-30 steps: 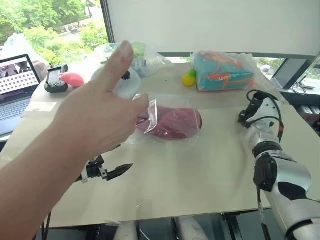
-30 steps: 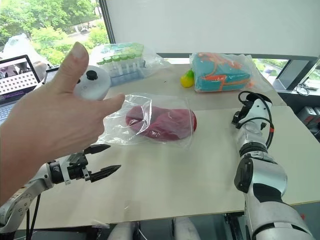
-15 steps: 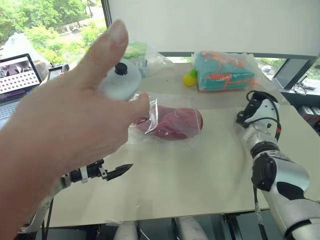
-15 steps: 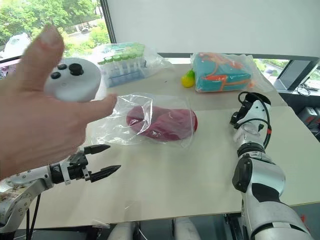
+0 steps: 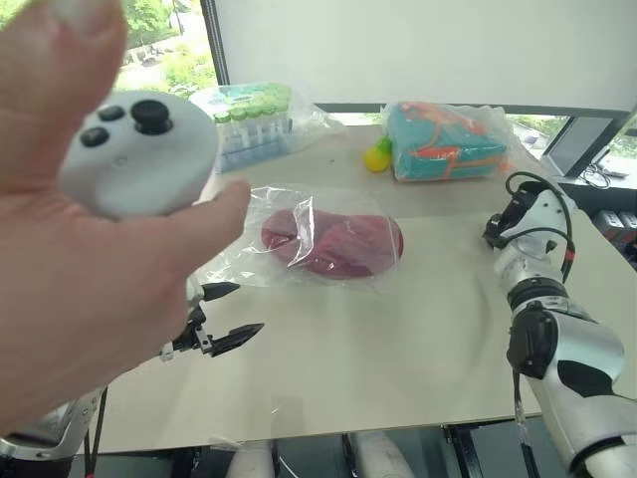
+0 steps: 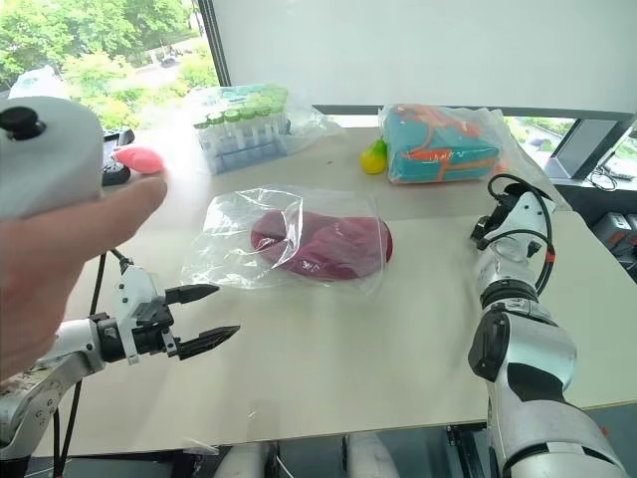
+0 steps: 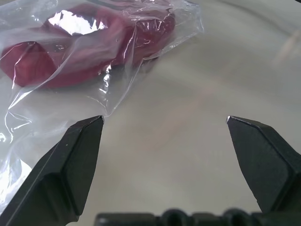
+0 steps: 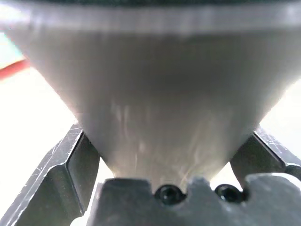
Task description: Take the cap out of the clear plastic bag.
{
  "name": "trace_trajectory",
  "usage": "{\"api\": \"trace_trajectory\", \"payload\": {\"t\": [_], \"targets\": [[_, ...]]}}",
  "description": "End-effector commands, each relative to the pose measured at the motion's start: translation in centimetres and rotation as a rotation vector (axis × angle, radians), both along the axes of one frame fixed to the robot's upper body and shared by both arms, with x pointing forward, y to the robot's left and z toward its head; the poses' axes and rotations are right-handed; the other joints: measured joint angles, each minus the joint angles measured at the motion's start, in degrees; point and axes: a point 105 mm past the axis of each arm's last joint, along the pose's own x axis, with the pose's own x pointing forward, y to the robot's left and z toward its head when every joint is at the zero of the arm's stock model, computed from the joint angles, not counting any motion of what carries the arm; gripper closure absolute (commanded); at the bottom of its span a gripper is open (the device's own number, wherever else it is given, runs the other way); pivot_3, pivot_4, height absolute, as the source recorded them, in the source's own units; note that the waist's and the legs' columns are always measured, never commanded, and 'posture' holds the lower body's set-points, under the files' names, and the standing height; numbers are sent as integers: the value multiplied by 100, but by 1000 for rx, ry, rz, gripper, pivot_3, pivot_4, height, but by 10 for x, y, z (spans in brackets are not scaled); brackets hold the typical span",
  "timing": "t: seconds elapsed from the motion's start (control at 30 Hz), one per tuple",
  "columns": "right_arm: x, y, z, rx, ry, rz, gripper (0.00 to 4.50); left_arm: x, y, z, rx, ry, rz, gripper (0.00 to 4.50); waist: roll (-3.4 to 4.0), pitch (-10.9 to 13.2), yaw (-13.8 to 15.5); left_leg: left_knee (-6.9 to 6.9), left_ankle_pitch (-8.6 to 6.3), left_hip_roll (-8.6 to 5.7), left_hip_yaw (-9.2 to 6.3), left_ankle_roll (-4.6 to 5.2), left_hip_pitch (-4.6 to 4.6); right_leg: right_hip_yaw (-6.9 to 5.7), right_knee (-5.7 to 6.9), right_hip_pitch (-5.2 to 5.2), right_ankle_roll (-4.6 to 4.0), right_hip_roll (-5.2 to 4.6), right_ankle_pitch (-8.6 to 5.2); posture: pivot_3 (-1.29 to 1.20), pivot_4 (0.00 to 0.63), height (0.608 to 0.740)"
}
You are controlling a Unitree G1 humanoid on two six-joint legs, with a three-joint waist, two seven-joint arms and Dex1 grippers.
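While the dark red cap (image 6: 320, 243) lies inside the clear plastic bag (image 6: 249, 244) on the table (image 6: 398, 339) | left gripper (image 6: 207, 313) fingers spread wide, bag just ahead, empty | right gripper (image 8: 174, 155) fingers wide apart, holding nothing | person's hand (image 5: 90, 289) holds white controller (image 5: 134, 149)

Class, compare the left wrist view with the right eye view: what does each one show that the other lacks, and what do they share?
Left wrist view alone: the inner faces of the open left gripper, close up. Right eye view alone: a person's hand holding a white controller, the bagged tube rack, the teal-orange package and the right gripper. Both: the cap inside the clear plastic bag on the table.
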Motion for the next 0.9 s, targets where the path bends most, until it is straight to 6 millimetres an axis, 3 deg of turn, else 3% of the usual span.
{"api": "trace_trajectory", "payload": {"t": [0.03, 0.43, 0.7, 0.9], "targets": [[3, -4, 24, -57, -45, 0, 17, -1, -3, 6, 2, -18, -25, 0, 0, 0, 1, 0, 0, 0, 0, 0, 0, 0, 0, 0, 0, 0, 0, 0, 150, 740], [-1, -16, 60, -232, -70, -80, 17, 0, -4, 5, 0, -16, -25, 0, 5, 3, 12, 0, 0, 0, 0, 0, -2, 0, 0, -2, 0, -1, 0, 0, 150, 740], [-2, -11, 28, -135, -17, -42, 17, 1, -3, 5, 2, -16, -28, 0, 6, 3, 10, 1, 0, 0, 0, 0, 0, 0, 2, 0, 0, 0, 0, 0, 150, 740], [0, -9, 29, -130, -15, -27, 17, 2, -3, 5, 3, -18, -27, 0, 7, 4, 2, 1, 0, 0, 2, 0, 1, 2, 2, -1, 0, 0, 0, 0, 150, 740]]}}
